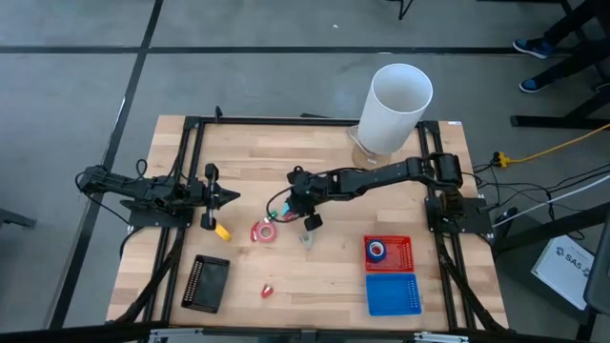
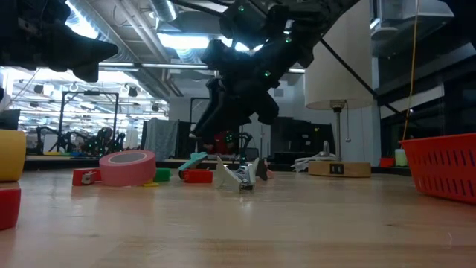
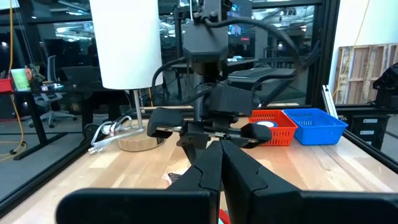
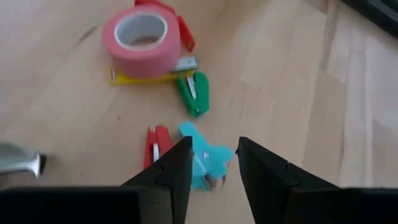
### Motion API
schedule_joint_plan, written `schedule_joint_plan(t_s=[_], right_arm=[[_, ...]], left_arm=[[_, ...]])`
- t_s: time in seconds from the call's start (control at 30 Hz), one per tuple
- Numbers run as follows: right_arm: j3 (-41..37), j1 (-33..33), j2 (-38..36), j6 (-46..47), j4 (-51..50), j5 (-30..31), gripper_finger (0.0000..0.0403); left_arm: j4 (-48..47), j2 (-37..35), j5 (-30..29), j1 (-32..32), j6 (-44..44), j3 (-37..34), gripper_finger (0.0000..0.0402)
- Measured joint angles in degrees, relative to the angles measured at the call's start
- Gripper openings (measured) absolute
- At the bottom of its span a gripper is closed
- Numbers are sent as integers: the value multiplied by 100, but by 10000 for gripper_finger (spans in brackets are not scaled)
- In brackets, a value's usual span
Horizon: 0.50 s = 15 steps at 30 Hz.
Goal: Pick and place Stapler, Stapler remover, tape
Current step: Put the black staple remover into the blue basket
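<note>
Here the pink-red tape roll [image 4: 144,32] lies flat on the wooden table [image 1: 315,276], its round hole facing up, so it has no long axis to speak of; in the high view it sits near the table's middle [image 1: 264,232], just left of the right gripper. A green mini stapler [image 4: 194,93] lies just beside it, its length running away from the roll toward the right gripper [image 4: 211,163], and a red mini stapler [image 4: 157,146] lies beyond that, close to one finger. A yellow strip [image 4: 134,78] touches the roll's base. On the table below the right gripper's fingers [image 4: 177,168] rests a teal staple remover [image 4: 202,158] — the fingers stand partly apart above it, and they hold nothing. A silvery remover [image 2: 242,177] sits on the table in the low view, near the gripper. Farther off stand a tall white cylinder [image 1: 396,107], a red basket [image 1: 388,252] with a blue tape roll [image 1: 378,252] inside, a blue basket [image 1: 393,293] beside it, a black tray [image 1: 207,283] and a small yellow block. The left gripper [image 1: 232,196] waits at the table's left side, fingers [image 3: 245,180] pressed together — holding nothing
</note>
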Motion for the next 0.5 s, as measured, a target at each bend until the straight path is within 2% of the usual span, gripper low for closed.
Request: schedule_joint_plan(t_s=[0.27,0.5], right_arm=[[-2,18,2,22,-635,0,131],[-3,172,2,24,-619,11,131]], left_arm=[[0,-1,0,0,0,-2,4],[0,0,0,0,0,0,4]])
